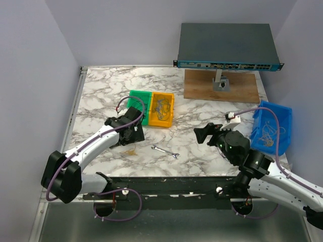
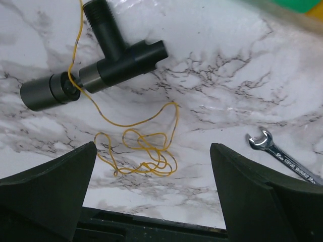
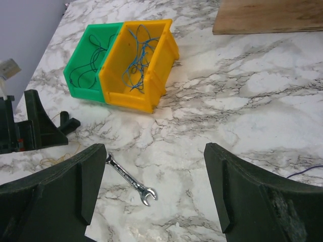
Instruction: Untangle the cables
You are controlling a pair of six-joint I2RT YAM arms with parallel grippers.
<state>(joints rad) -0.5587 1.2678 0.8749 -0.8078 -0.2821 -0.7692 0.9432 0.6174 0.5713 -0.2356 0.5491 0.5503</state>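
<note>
A thin yellow wire (image 2: pixel 144 151) lies in loose loops on the marble table, between and just beyond my open left gripper's (image 2: pixel 151 201) fingers; one end runs over a black T-shaped part (image 2: pixel 108 63). It shows faintly in the top view (image 1: pixel 129 151). Blue cables (image 3: pixel 136 60) sit tangled in the yellow bin (image 3: pixel 151 98), and dark strands (image 3: pixel 91 55) in the green bin (image 3: pixel 75 83). My left gripper (image 1: pixel 130 133) hovers near the bins. My right gripper (image 3: pixel 154 186) is open and empty above the table (image 1: pixel 202 135).
A small steel wrench (image 1: pixel 165 151) lies between the grippers, also in the right wrist view (image 3: pixel 128 179). A blue bin (image 1: pixel 282 116) with pale wires stands at the right. A network switch (image 1: pixel 227 45) sits on a wooden board (image 1: pixel 202 91) at the back.
</note>
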